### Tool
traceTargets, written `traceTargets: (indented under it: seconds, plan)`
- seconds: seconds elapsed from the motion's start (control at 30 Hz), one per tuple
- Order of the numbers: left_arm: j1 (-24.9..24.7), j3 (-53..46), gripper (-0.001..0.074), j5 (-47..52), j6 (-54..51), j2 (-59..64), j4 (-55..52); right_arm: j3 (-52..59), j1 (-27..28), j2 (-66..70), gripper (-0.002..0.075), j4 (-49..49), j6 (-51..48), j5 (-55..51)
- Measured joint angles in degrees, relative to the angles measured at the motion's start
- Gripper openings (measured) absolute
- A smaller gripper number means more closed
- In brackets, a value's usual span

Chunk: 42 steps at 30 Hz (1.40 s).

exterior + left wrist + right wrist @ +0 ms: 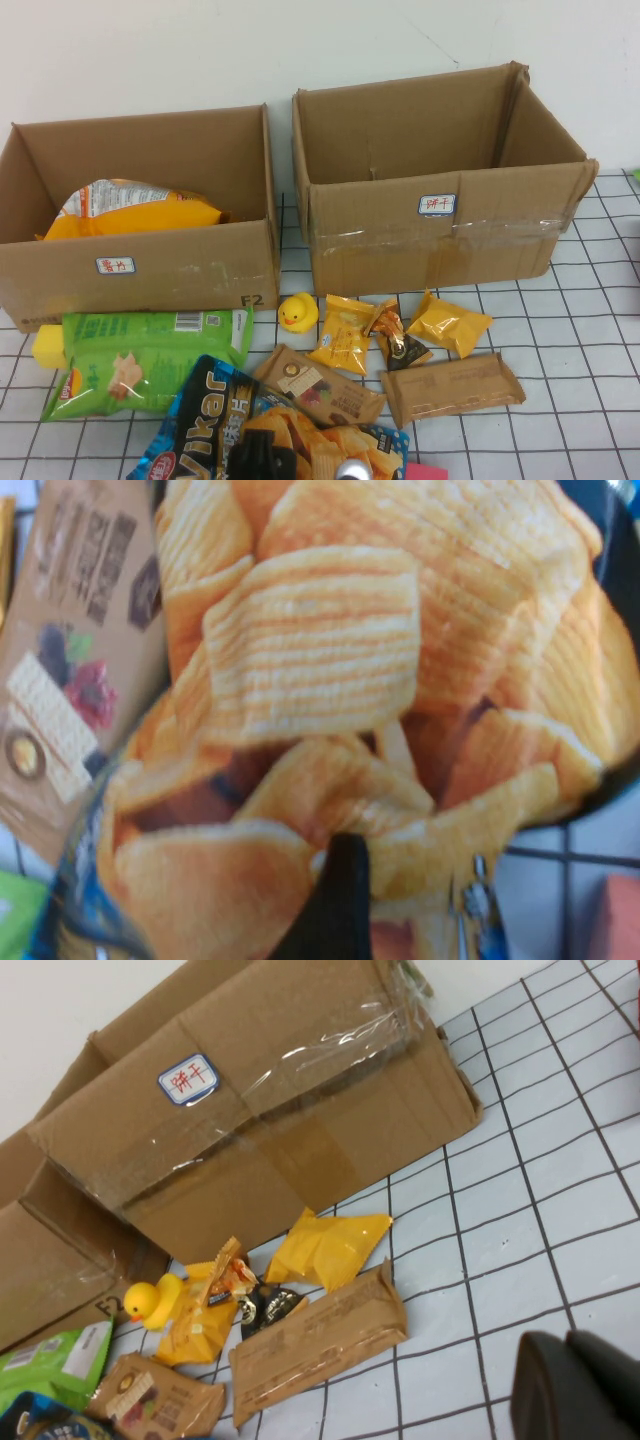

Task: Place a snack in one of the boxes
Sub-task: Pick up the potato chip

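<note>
Two cardboard boxes are standing side by side at the back of a gridded table (560,330). The left box (140,270) is holding an orange chip bag (135,210); the right box (440,225), patched with clear tape, is showing only bare cardboard inside.

In front of the boxes, snacks are lying scattered: a green chip bag (150,360), a blue chip bag (250,425) printed with ridged crisps, a brown wafer packet (318,385), a flat brown packet (452,388), a small yellow packet (342,333), a yellow pouch (450,322) and a dark orange sachet (398,338). A yellow rubber duck (297,312) is sitting just beside the left box's front corner.

The left gripper (262,455) is hovering low at the near edge, directly over the blue chip bag; one dark fingertip (335,900) is lying against the printed crisps, though whether the jaws are parted or clenched cannot be told. The right gripper (580,1385) is waiting over bare table on the right, near the flat brown packet; its fingers are shut on nothing.
</note>
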State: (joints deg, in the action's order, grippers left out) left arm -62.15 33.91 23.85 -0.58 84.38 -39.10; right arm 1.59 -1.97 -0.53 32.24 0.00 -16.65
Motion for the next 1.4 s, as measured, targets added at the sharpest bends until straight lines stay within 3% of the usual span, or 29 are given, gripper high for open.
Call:
traceTargets:
  seconds: [0.17, 0.47, 0.7, 1.0, 1.23, 1.3, 1.4]
  plan:
    - [0.0, 0.0, 0.0672, -1.3, 11.5, 4.0, -15.7, 0.0, 0.0, 0.0, -0.0001, 0.0, 0.0, 0.0]
    - [0.0, 0.0, 0.0672, 2.5, 45.5, 9.8, -46.3, 0.0, 0.0, 0.0, -0.0001, 0.0, 0.0, 0.0]
    - [1.0, 0.5, 0.0672, 4.4, 60.6, 12.8, -56.8, 0.0, 0.0, 0.0, -0.0001, 0.0, 0.0, 0.0]
    - [1.1, 5.3, 0.0650, 8.6, 63.9, 17.6, -58.5, 0.0, 0.0, 0.0, -0.0001, 0.1, 0.0, 0.0]
    - [1.7, 10.6, 0.0514, 9.6, 64.5, 19.7, -51.9, 0.0, 0.0, 0.0, -0.0001, 1.2, 0.0, 0.0]
    - [1.7, 11.8, 0.0433, 10.8, 64.5, 19.7, -48.8, 0.0, 0.0, 0.0, -0.0001, 1.4, 0.0, -0.1]
    - [1.7, 13.7, 0.0247, 12.8, 64.8, 19.7, -45.3, 0.0, 0.0, 0.0, -0.0001, 1.7, 0.0, -0.1]
